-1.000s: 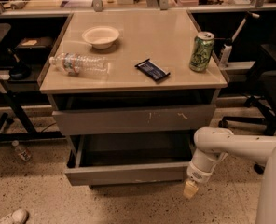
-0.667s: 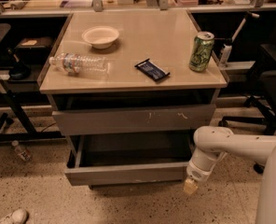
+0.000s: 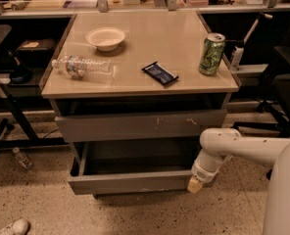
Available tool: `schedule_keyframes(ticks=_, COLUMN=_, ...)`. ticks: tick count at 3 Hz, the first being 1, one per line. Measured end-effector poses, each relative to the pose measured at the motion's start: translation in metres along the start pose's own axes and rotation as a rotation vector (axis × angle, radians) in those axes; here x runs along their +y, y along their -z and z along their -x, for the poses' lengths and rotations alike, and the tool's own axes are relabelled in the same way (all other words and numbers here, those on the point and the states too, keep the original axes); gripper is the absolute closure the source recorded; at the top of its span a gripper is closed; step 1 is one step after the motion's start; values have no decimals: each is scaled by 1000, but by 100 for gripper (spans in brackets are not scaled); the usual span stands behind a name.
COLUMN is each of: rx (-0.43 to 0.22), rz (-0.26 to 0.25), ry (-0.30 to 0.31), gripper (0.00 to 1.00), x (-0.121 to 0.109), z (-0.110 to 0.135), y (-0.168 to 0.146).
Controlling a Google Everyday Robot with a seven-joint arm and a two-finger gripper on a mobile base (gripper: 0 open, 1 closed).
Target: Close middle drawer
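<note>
Down at the right end of the wide, shallow grey middle drawer (image 3: 135, 182), which stands pulled well out, my hand (image 3: 194, 184) sits by its flat front, how open I cannot tell, and next comes a straight push inward.

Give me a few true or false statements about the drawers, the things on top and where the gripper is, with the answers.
1. The green can stands upright on the tabletop. True.
2. The middle drawer is fully shut. False: it is pulled out, with its inside showing.
3. The gripper is low, at the right end of the middle drawer's front. True.
4. The water bottle stands upright. False: it lies on its side on the tabletop.
5. The bowl sits inside the middle drawer. False: it is on the tabletop.
</note>
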State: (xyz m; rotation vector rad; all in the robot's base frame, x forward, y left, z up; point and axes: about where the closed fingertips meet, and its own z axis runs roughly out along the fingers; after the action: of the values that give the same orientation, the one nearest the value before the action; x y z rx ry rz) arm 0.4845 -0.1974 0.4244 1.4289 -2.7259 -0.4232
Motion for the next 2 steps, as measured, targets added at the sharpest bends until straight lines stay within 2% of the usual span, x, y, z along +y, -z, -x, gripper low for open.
schedule_keyframes(ticks=2, rx=-29, rz=-41, ry=15, gripper=100, x=-24, z=25, y=-5)
